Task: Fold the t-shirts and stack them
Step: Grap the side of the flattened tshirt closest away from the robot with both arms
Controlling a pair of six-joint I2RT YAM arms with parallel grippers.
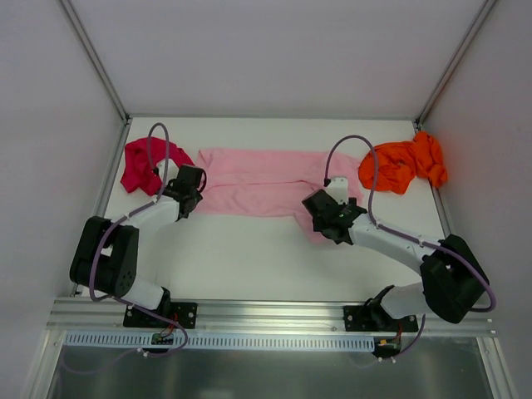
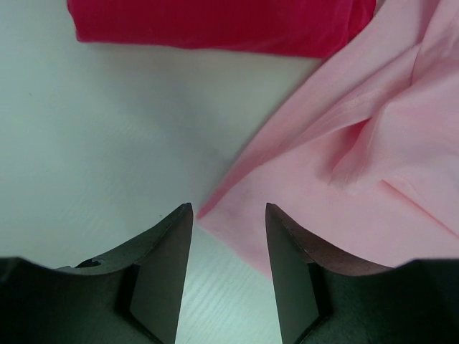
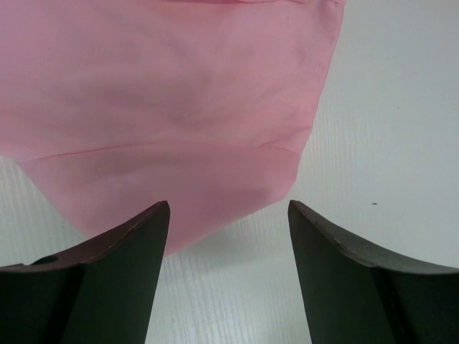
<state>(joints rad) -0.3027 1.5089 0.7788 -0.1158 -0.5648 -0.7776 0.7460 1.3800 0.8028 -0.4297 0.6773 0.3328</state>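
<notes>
Over pink t-shirt (image 1: 258, 179) corners | left claw (image 2: 228, 208) parted | right claw (image 3: 228, 204) parted

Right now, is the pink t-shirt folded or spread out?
Partly folded: the pink t-shirt lies as a long flat band with overlapping layers, not yet a compact fold.

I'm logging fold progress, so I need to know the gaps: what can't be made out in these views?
- Top view: the right hand covers the pink t-shirt's near corner.
- Left wrist view: the top edge cuts off the magenta t-shirt.
- Orange t-shirt: bunched, seen only from above; its layout is unclear.
</notes>
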